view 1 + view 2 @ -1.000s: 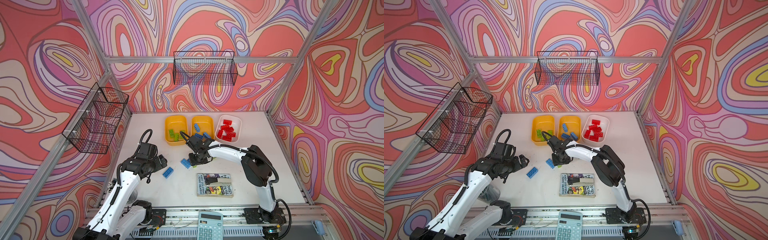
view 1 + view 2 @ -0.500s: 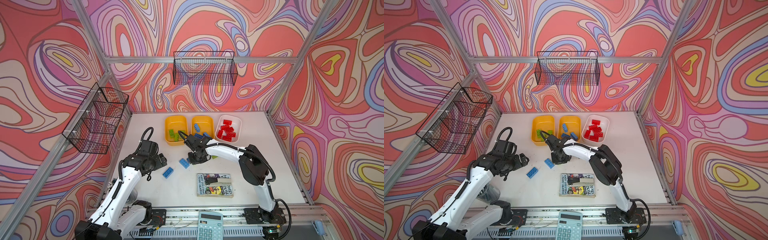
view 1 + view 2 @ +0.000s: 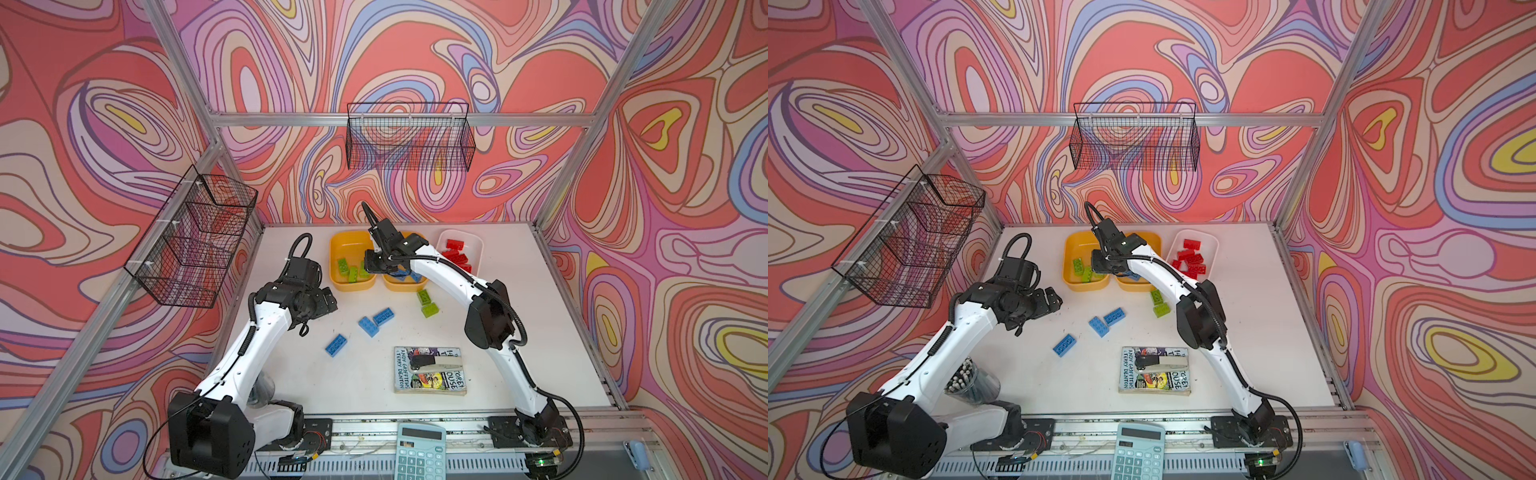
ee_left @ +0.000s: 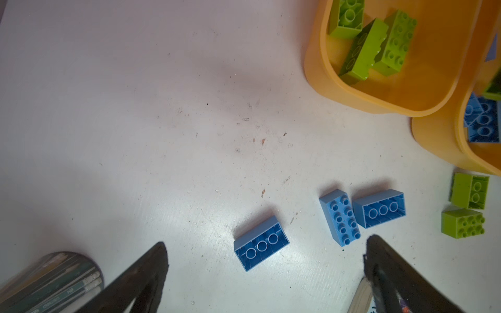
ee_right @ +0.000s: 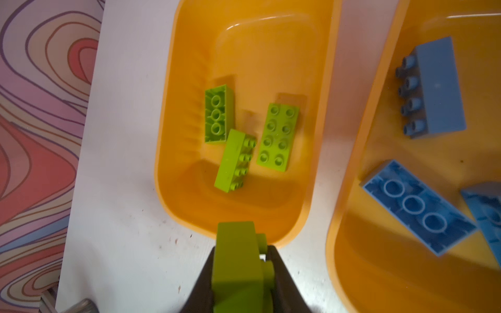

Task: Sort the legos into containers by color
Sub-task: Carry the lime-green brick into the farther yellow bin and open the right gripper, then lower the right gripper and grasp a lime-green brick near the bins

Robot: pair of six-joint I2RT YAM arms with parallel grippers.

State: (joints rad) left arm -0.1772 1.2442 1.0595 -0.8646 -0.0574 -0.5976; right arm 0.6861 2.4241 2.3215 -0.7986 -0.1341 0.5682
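Right gripper (image 5: 241, 260): clamped on a lime green studded plastic brick (image 5: 235, 244), pinched between both black fingers.
Held brick: raised at the near end of the first orange-yellow rounded plastic tub (image 5: 257, 54). It looks just short of the rim, though the angle leaves that unsure.
Left gripper (image 3: 328, 302): jaws spread wide with nothing between them, above the white tabletop (image 3: 353, 386).
First tub contents: three lime green bricks (image 5: 278, 134) lying loose.
Second orange-yellow tub (image 5: 379, 271): just beside the first, holding blue bricks (image 5: 417, 207).
White plastic tub (image 3: 473, 243): red bricks (image 3: 457, 257) inside.
Loose on the tabletop: three blue studded bricks (image 3: 369, 326) near the left gripper, and two green bricks (image 3: 428, 309) in front of the second tub.
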